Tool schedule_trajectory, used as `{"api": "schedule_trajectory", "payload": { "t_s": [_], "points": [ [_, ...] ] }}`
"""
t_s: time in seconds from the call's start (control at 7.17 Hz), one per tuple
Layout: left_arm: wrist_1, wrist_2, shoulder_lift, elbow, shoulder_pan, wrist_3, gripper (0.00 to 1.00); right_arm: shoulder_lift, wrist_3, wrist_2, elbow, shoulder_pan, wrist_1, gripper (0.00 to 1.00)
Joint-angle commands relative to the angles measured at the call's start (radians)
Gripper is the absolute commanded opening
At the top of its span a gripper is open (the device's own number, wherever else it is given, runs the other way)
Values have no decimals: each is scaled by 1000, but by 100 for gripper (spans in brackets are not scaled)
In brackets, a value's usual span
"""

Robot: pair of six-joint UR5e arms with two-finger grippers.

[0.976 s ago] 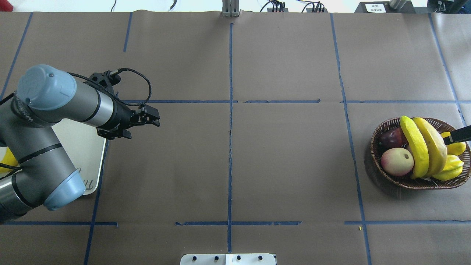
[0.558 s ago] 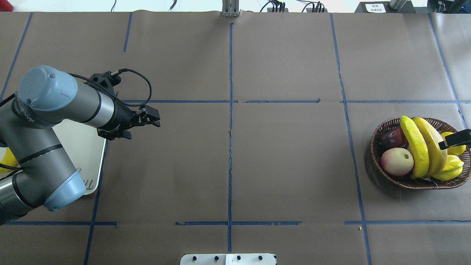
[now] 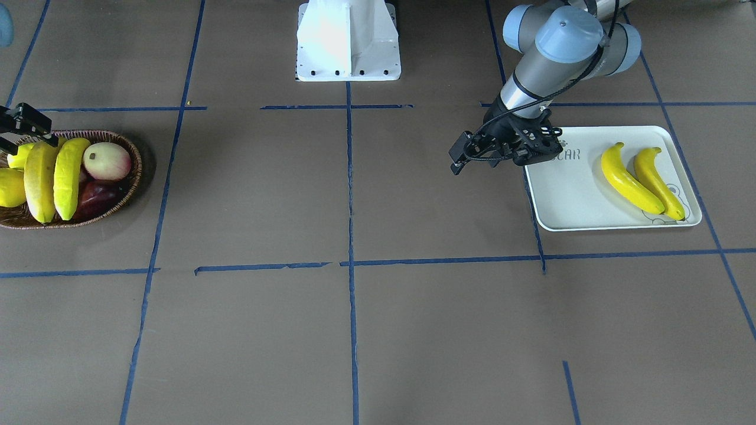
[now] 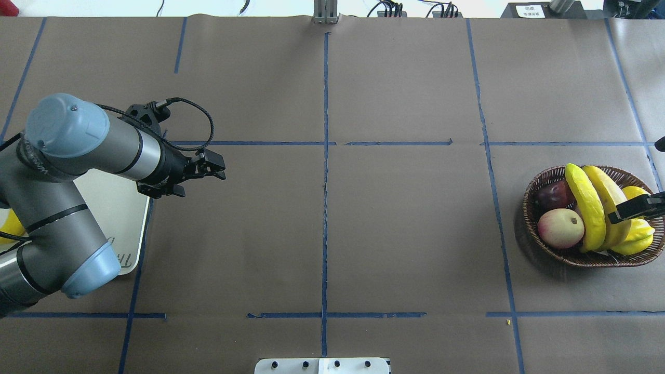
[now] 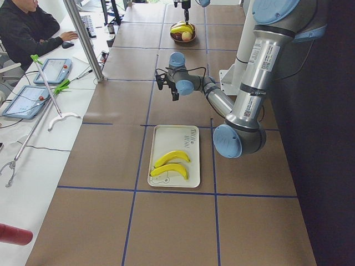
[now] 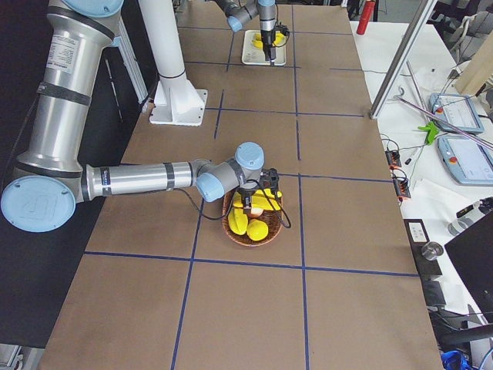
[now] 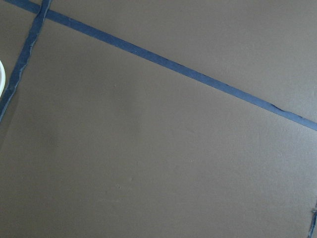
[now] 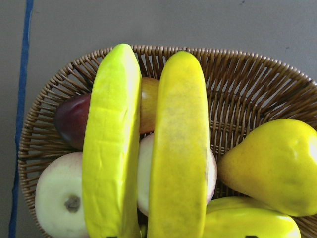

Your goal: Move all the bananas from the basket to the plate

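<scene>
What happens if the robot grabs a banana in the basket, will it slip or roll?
The bananas look matte and slightly textured, but one could still slip in a light grip. They rest on round apples, not the basket floor, so a nudge may rock them. They look stiff, probably keeping their curve.

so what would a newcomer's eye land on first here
Two long yellow bananas stand out, laid across the wicker basket at the robot's right end of the table, with the right gripper hovering over them. Next, two more bananas lie side by side on the white plate near the left arm.
</scene>
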Motion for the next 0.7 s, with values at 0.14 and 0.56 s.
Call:
{"api": "schedule_trajectory", "payload": {
  "t_s": [0.14,0.56],
  "points": [
    [0,4,-1,0,2,-1,99,-4,-2,22,-11,-2,0,79],
    [0,20,-4,0,2,-1,99,-12,-1,23,-16,0,-2,76]
  ]
}}
